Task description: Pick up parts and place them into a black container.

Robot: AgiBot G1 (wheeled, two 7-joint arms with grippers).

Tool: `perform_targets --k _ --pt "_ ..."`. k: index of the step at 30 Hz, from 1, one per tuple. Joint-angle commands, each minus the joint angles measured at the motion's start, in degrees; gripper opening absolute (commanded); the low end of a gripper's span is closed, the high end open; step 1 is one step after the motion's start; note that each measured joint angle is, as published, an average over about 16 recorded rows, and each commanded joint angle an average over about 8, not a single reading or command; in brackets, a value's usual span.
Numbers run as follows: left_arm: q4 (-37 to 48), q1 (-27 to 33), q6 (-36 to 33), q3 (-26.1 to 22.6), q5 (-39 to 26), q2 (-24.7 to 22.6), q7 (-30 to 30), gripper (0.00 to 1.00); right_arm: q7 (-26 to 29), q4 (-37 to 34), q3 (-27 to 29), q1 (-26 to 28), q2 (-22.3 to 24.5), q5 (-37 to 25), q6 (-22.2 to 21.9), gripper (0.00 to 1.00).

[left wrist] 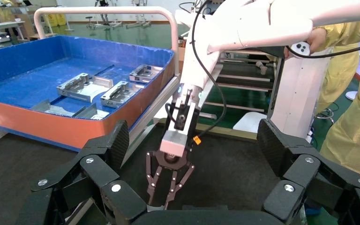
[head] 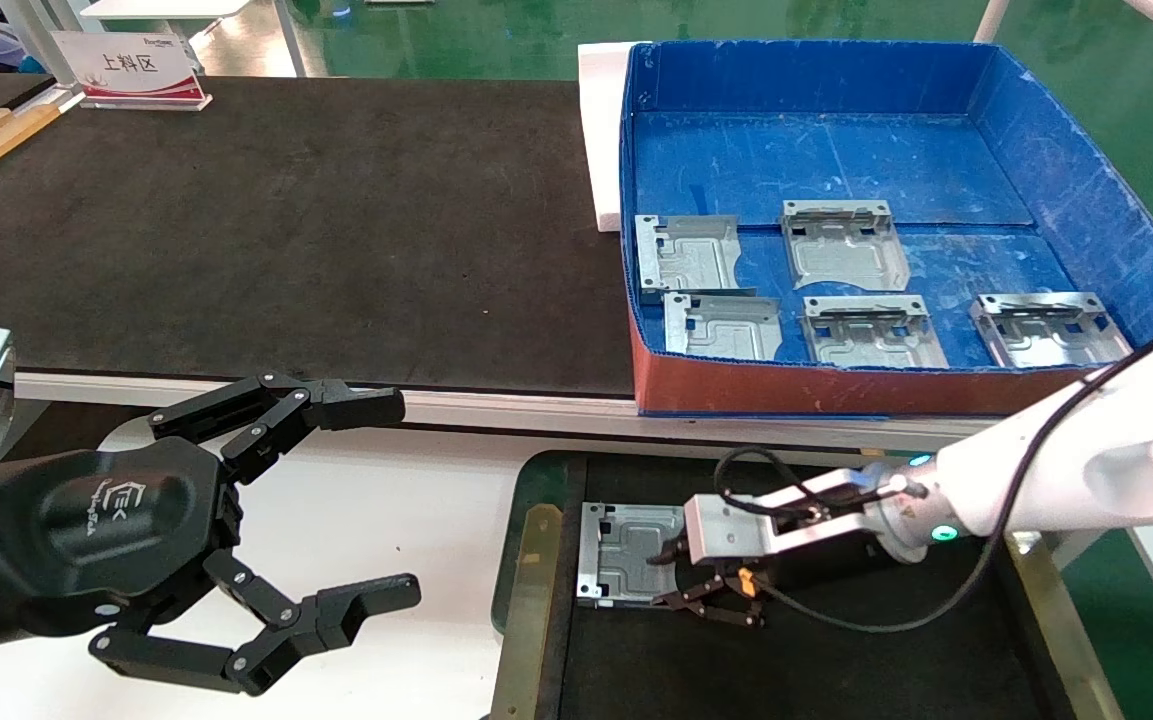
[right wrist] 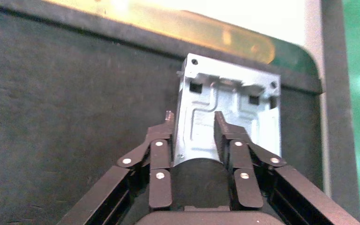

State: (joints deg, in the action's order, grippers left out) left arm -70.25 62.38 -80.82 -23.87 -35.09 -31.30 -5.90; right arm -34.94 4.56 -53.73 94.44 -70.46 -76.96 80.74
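The right gripper (head: 674, 575) is low inside the shallow black tray with the green rim (head: 521, 500), its fingers (right wrist: 225, 129) slightly open astride one side edge of a silver stamped sheet-metal plate (head: 626, 565) lying flat on the tray floor near the brass-edged end. Five similar plates (head: 866, 330) lie in the blue corrugated box (head: 1086, 190) on the tabletop. The left gripper (head: 356, 500) hangs idle beside the tray, fingers wide apart.

black container (head: 836, 680) floor open, table mat (head: 286, 230) bare
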Motion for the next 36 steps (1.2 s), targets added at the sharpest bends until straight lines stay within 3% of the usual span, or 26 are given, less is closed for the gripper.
perform_targets --k 1,8,13,24,36 --pt "0.0 0.0 0.0 0.0 0.0 0.0 0.0 1.00 -0.2 0.2 0.2 0.4 0.4 0.4 1.0 1.00" --pt "0.0 0.0 0.0 0.0 0.0 0.0 0.0 1.00 -2.4 3.4 1.7 1.0 3.0 3.1 8.1 1.00" --pt "0.0 0.0 0.0 0.0 0.0 0.0 0.0 1.00 -2.7 10.0 2.2 -0.1 5.9 7.4 11.0 1.00" --pt "0.0 0.0 0.0 0.0 0.0 0.0 0.0 1.00 5.5 29.9 -0.3 -2.2 16.4 21.7 11.2 1.00" --pt "0.0 0.0 0.0 0.0 0.0 0.0 0.0 1.00 6.2 30.9 -0.1 -2.6 17.0 22.6 11.0 1.00"
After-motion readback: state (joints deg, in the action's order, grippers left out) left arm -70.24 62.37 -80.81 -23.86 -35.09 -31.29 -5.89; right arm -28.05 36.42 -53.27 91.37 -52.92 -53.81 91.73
